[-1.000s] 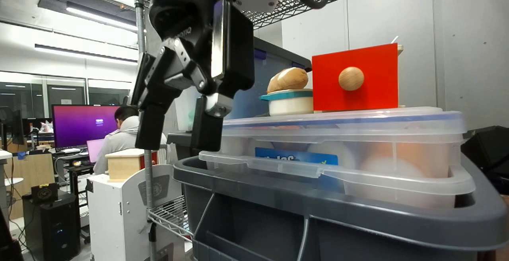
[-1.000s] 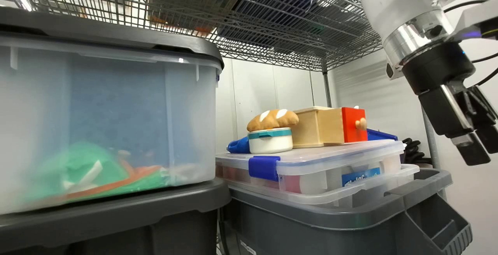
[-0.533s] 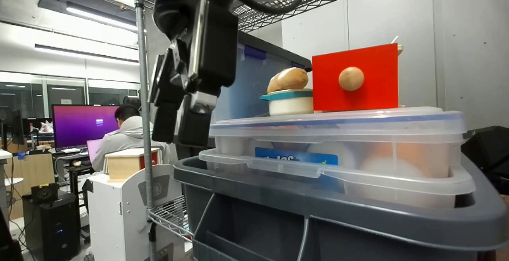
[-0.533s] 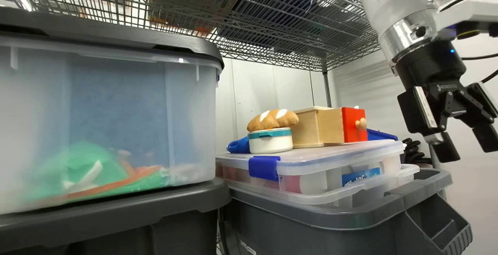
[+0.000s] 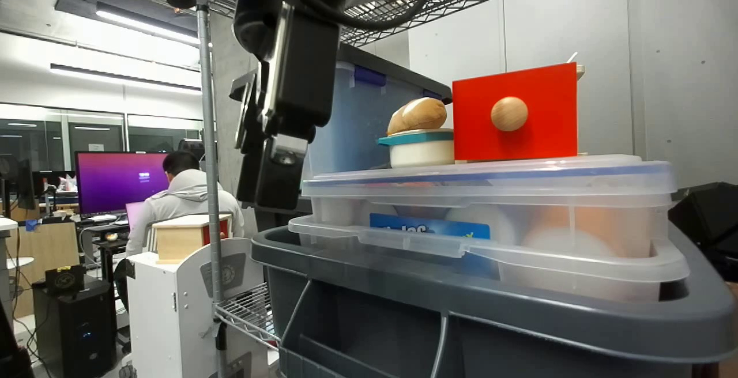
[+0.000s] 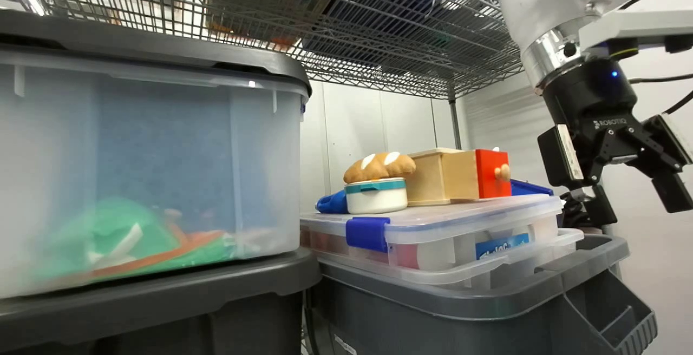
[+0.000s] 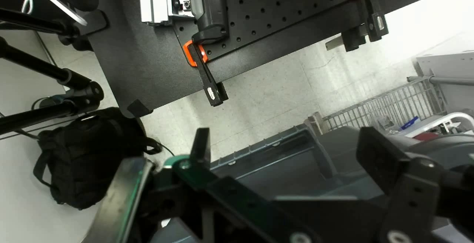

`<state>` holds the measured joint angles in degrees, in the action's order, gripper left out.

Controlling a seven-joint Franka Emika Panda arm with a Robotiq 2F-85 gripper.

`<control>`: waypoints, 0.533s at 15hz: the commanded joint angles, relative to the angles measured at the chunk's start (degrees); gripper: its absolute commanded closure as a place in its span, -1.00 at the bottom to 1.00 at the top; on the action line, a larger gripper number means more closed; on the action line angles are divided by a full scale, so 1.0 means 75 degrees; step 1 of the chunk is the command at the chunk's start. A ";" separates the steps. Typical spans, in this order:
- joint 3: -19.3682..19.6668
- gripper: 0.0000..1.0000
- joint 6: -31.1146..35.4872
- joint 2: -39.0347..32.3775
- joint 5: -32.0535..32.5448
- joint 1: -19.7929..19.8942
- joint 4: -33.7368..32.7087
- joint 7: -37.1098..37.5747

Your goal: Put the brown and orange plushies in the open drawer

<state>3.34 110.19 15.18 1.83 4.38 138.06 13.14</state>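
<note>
Brown plush [image 6: 380, 168]: atop the teal-rimmed tub [image 6: 377, 198], beside the wooden box [image 6: 424, 179]; pinch its middle softly so the tub won't tip
Drawer [image 6: 489, 176]: looks pulled out; steer your reach past its knob [image 6: 505, 172]
Gripper [image 6: 638, 204]: spread wide, nothing held, well apart from the plush

In an exterior view, 2 strip lights [image 5: 147, 27] glow at far left, and the pale wall [image 5: 34, 55] around them washes out almost to white. In an exterior view, a blue indicator light [image 6: 614, 74] shows as a bright dot; the cloudy left bin [image 6: 184, 127] makes its contents [image 6: 124, 241] hazy. In the wrist view, the floor [image 7: 266, 95] is bright, blown out at far right, the bench [image 7: 144, 61] dark, and the near tool [image 7: 284, 139] out of focus, with a green sheen toward the left.
</note>
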 commanded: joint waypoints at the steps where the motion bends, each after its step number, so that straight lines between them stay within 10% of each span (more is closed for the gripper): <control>1: -0.0029 -1.00 0.0033 0.0049 0.0039 0.0035 0.0025 -0.0232; 8: -0.0047 -1.00 0.0204 0.0400 0.0137 -0.0009 0.0180 -0.0773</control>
<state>3.15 110.43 15.44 2.14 4.35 138.24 9.72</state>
